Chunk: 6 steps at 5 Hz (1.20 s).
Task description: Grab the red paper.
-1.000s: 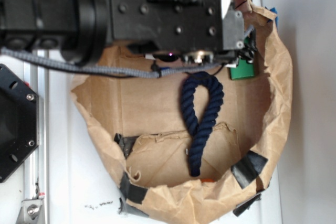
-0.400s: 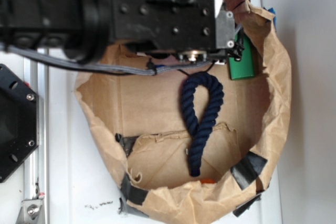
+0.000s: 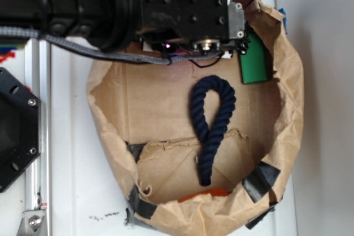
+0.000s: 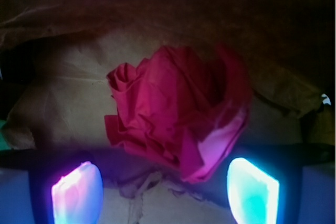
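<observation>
- The brown paper bag (image 3: 287, 109) lies opened up as a tray, holding a blue rope (image 3: 210, 125) and a green block (image 3: 253, 59).
- The gripper (image 4: 165, 192) hangs over the bag's far edge, its fingers spread wide.
- The red paper (image 4: 176, 111) sits on the bag floor straight ahead of the gripper, centred between the fingers and untouched.

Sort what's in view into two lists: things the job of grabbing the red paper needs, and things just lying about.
For the job:
- red paper, crumpled, straight ahead of the gripper in the wrist view; jaws apart

Lying about:
- blue rope, looped
- green block
- orange strip
- brown paper bag that holds them
</observation>
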Each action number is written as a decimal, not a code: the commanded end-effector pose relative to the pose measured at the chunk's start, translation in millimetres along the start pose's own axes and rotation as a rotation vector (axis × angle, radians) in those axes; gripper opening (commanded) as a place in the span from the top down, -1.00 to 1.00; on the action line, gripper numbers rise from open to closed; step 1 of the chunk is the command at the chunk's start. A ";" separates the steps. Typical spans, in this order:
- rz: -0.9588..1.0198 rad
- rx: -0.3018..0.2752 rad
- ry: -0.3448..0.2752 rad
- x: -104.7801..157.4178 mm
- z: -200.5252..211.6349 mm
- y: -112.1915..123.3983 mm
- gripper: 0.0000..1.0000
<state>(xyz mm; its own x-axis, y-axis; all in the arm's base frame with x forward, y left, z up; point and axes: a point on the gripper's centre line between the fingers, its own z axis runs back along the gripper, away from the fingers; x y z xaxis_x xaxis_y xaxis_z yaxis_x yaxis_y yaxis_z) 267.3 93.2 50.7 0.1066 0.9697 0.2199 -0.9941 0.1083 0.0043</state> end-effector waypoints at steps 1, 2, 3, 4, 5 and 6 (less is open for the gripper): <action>0.057 -0.028 -0.016 23.2 5.5 -0.6 -1.00; 0.067 -0.017 -0.021 27.9 3.8 1.2 -1.00; 0.082 -0.003 -0.042 36.2 -0.1 2.3 -1.00; 0.100 -0.002 -0.043 45.9 -8.1 -1.3 -1.00; 0.111 -0.014 -0.045 46.4 -7.6 -3.7 1.00; 0.090 -0.034 -0.044 43.4 -4.3 -4.7 1.00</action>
<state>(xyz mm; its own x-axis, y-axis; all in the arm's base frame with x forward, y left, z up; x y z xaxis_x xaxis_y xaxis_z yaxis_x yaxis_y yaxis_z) 278.1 121.3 39.2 0.0722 0.9691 0.2357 -0.9974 0.0721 0.0091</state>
